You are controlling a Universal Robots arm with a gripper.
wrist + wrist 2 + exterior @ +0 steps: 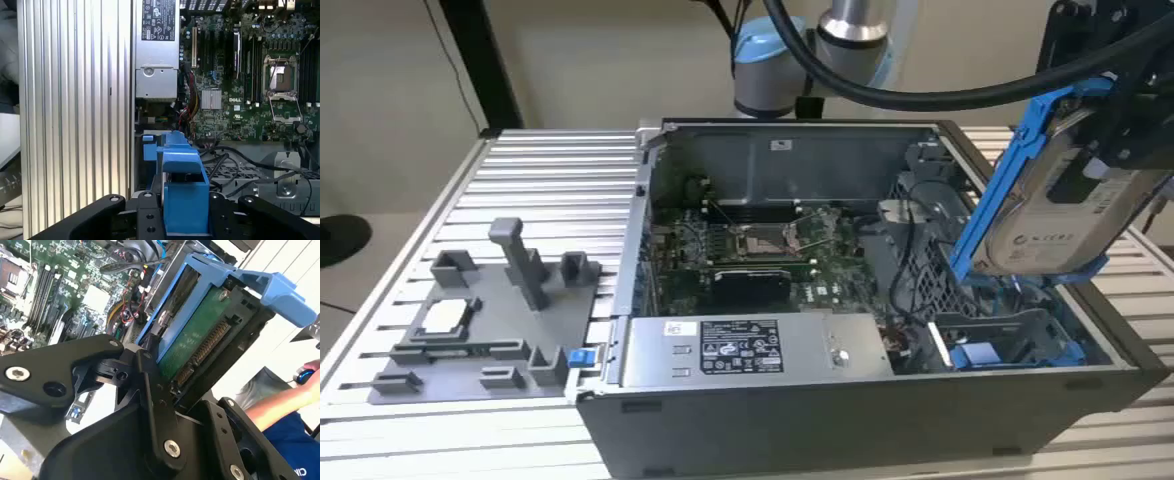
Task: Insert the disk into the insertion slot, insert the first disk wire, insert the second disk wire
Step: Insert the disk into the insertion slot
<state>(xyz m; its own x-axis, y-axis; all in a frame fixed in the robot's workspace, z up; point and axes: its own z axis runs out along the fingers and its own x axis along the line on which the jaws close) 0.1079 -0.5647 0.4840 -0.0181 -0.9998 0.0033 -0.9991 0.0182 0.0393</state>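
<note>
Hand (pixel 182 382) clamped on the disk (pixel 1051 215), long axis steeply upright and slightly tilted, above the insertion slot (pixel 1007 338)

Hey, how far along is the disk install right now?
Done: the disk is picked up. In hand: the claw is shut on its blue frame, holding it tilted above the case at the exterior view's right. Left: the insertion slot sits empty below, and the disk's connector is bare, so no wire is in yet.
</note>
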